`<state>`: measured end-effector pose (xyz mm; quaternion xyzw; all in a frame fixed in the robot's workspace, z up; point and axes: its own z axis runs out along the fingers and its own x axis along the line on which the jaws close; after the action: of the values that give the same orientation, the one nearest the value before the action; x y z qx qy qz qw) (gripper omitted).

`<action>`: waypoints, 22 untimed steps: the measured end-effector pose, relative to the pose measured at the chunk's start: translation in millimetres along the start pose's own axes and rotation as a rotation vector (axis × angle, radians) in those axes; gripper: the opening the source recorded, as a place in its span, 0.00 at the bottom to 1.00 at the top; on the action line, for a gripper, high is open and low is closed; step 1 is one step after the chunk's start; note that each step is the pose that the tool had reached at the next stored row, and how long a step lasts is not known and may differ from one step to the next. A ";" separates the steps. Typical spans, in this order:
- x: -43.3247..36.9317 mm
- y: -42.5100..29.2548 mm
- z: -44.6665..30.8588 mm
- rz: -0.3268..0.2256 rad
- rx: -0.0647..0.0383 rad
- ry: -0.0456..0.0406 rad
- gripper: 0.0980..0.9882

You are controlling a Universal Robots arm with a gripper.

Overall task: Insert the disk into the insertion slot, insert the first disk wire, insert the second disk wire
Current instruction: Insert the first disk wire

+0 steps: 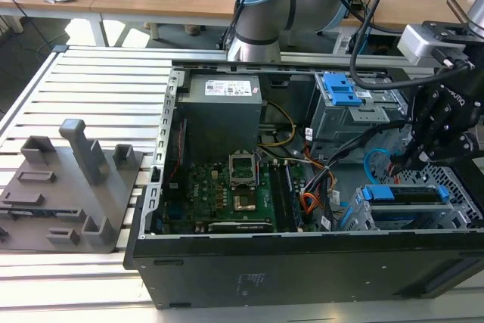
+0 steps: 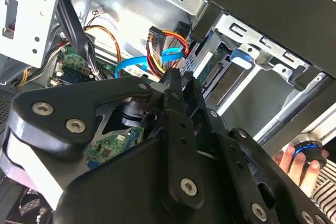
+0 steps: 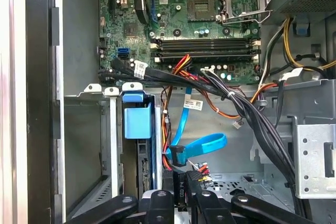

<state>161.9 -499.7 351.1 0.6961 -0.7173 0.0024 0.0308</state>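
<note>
Clamped on the black wire connector (fingers pinching its sides); align squarely with the disk, push gently.

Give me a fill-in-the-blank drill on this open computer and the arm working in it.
1. The disk sits in the insertion slot, framed by a ____ carrier.
2. The gripper hangs over the computer case toward the exterior view's ____.
3. The grey fixture block lies on the slatted table, on the exterior view's ____ of the case.
Missing words: blue; right; left.
</note>
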 end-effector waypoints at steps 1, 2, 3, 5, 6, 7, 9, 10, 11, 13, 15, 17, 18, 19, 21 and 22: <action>0.0 0.0 0.1 0.000 0.000 0.0003 0.16; 0.0 0.0 0.1 0.000 0.000 0.0006 0.15; 0.0 0.0 0.1 0.000 0.000 0.0008 0.09; 0.0 0.0 0.0 0.000 0.000 0.0014 0.09; 0.0 0.0 0.1 0.000 0.000 0.0016 0.09; 0.0 0.0 0.1 0.000 0.000 0.0021 0.09; 0.0 0.0 0.1 0.000 0.000 0.0025 0.09; 4.6 -0.3 0.2 0.000 0.000 0.0027 0.09; 12.0 -0.4 0.7 0.000 0.000 0.0025 0.09; 21.1 -2.0 2.3 0.000 0.000 0.0020 0.09; 21.1 -4.2 3.5 0.000 0.000 0.0011 0.09; 20.9 -7.0 5.8 0.000 -0.001 0.0014 0.09; 21.1 -7.6 6.5 0.000 -0.001 0.0014 0.09; 21.6 -8.0 7.6 0.000 -0.001 0.0014 0.09; 22.4 -8.5 9.3 0.000 -0.001 0.0013 0.09; 22.8 -8.7 10.2 0.000 -0.001 0.0013 0.09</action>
<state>169.6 -523.2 341.7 0.6961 -0.7173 0.0026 0.0314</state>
